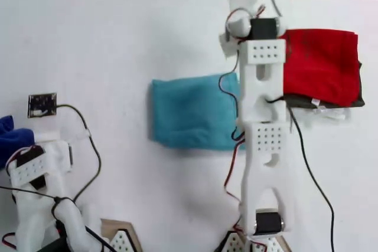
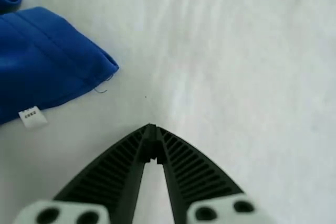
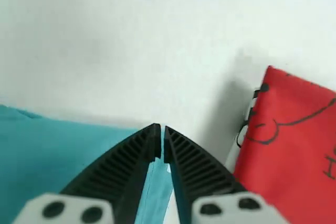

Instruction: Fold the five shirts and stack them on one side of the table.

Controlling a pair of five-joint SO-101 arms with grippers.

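A folded teal shirt (image 1: 192,113) lies mid-table. To its right is a stack with a folded red shirt (image 1: 322,63) on top, a dark shirt (image 1: 354,102) under it and a white one (image 1: 332,114) at the bottom. A crumpled blue shirt (image 1: 9,137) sits at the table's left edge. My right gripper (image 3: 160,135) is shut, its tips at the far edge of the teal shirt (image 3: 52,150), with the red shirt (image 3: 294,145) close beside. My left gripper (image 2: 152,142) is shut over bare table, a short way from the blue shirt (image 2: 42,72).
The right arm (image 1: 263,140) stretches across the table between the teal shirt and the stack. The left arm (image 1: 35,169) is folded back at the near left corner. White tabletop (image 1: 106,45) is bare at the far left and the near right.
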